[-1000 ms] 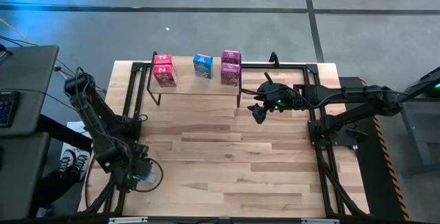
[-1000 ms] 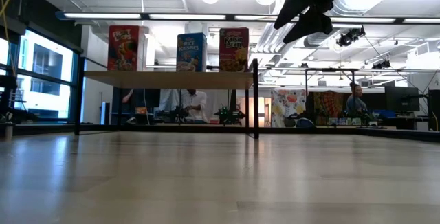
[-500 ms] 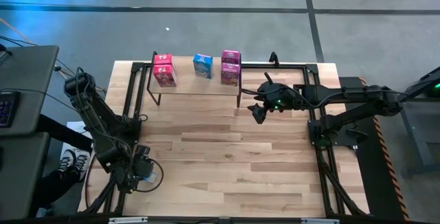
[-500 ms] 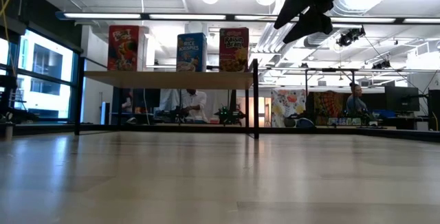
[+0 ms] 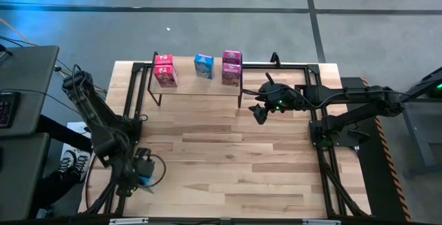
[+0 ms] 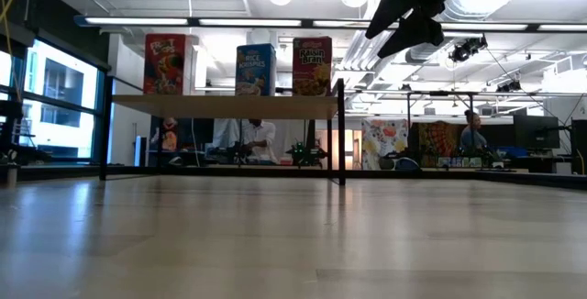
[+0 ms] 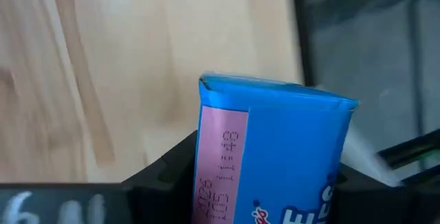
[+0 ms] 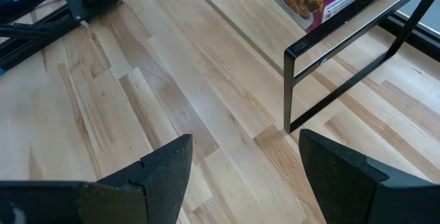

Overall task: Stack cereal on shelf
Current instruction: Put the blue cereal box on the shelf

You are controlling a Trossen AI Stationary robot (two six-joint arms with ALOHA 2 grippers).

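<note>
The shelf [image 5: 197, 87] is seen at the far side of the wooden tabletop [image 5: 228, 163], raised on thin black legs. Three kinds of cereal are set along it. At its left end two pink boxes are stood, one behind the other, the front one shown in the low view as a red-fronted box [image 6: 164, 63]. A blue box [image 5: 203, 65] is placed in the middle, its front visible in the low view [image 6: 255, 69]. A magenta box [image 5: 231, 67] is stood at the right end, and from above it appears to be two boxes, one behind the other, though the low view shows only one front [image 6: 312, 65].

The left gripper [image 5: 143, 173] is held low over the near left corner of the tabletop. A blue cereal box [image 7: 275, 152] with a pink side panel is clamped between its dark fingers [image 7: 161, 165], as the left wrist view shows.

The right gripper [image 5: 259, 112] is held in the air just beside the shelf's right end, above the tabletop. Its fingers [image 8: 168, 172] are spread wide with nothing between them, and the shelf's black leg [image 8: 289, 86] and a corner of the magenta box are seen past them. In the low view it is seen from below, high up, to the right of the shelf's right end [image 6: 413, 15].
</note>
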